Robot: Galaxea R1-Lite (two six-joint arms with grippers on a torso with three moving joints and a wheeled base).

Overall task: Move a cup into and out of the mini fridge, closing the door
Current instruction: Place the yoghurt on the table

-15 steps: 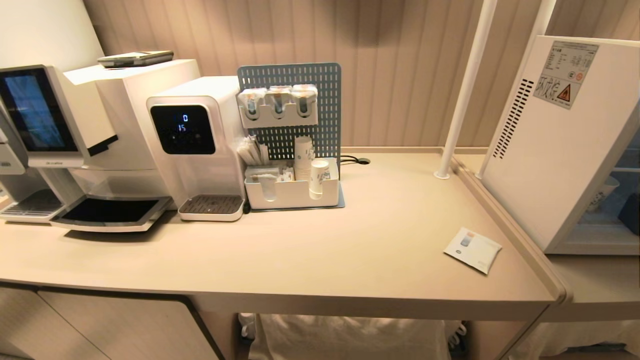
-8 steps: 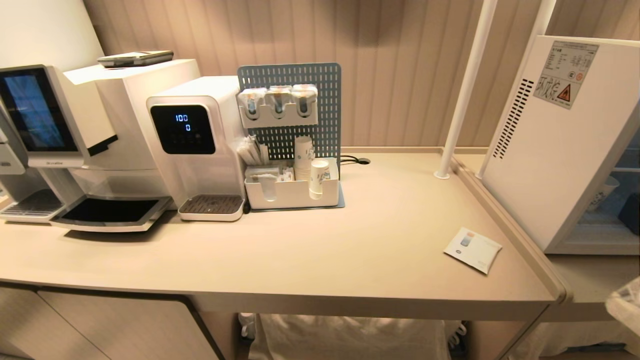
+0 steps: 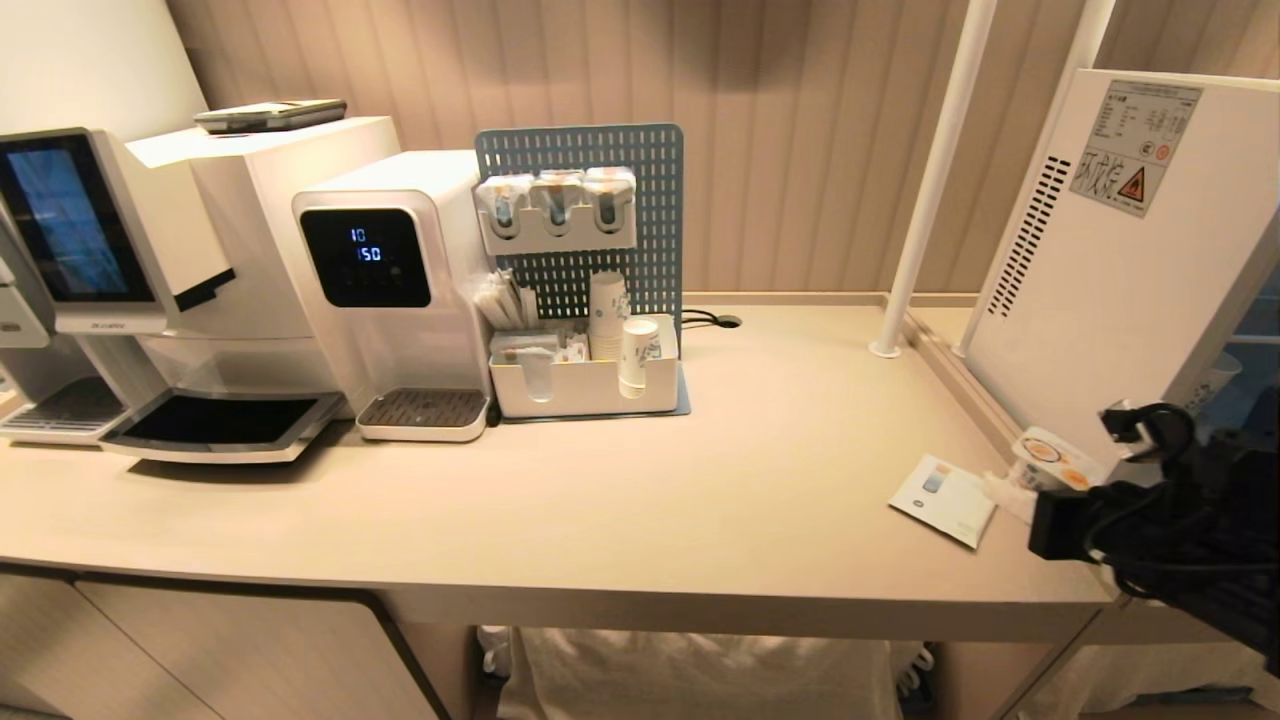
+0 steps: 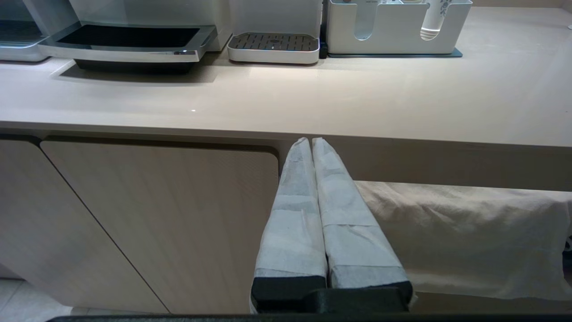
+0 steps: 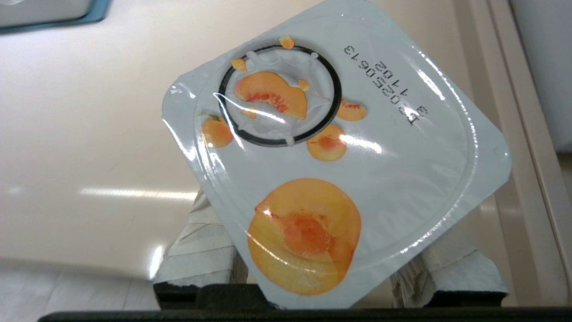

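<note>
While the right gripper (image 3: 1040, 480) sits at the lower right of the head view, its 2 cloth-wrapped fingers (image 5: 201, 250) are closed on the cup (image 5: 335, 165), a small white yogurt cup whose foil lid shows peach pictures and a printed date code. Seen from the right wrist view, the lid fills most of the frame, tilted, with a finger on either side of the cup below it. Black cables loop over the right arm behind the gripper. In the head view the cup (image 3: 1050, 462) hangs above the right end of the beige counter (image 3: 700, 500), just beside a small white leaflet (image 3: 945, 498) lying flat there. Immediately right of the cup stands the mini fridge (image 3: 1100, 270), a white box showing its vented side panel and a warning sticker at the upper right of the frame; its door cannot be made out from this angle.

The left gripper (image 4: 311, 143) appears only in its own wrist view, its 2 wrapped fingers pressed together with nothing between them, held low in front of the counter edge and a wooden cabinet door (image 4: 147, 214).

Further out, at centre frame, a white organizer tray (image 3: 585, 385) with paper cups (image 3: 638, 352) stands before a blue-grey pegboard (image 3: 580, 210). Left of it are a white water dispenser (image 3: 385, 290) with a lit display, and at the far left a coffee machine (image 3: 120, 260) with a screen.
</note>
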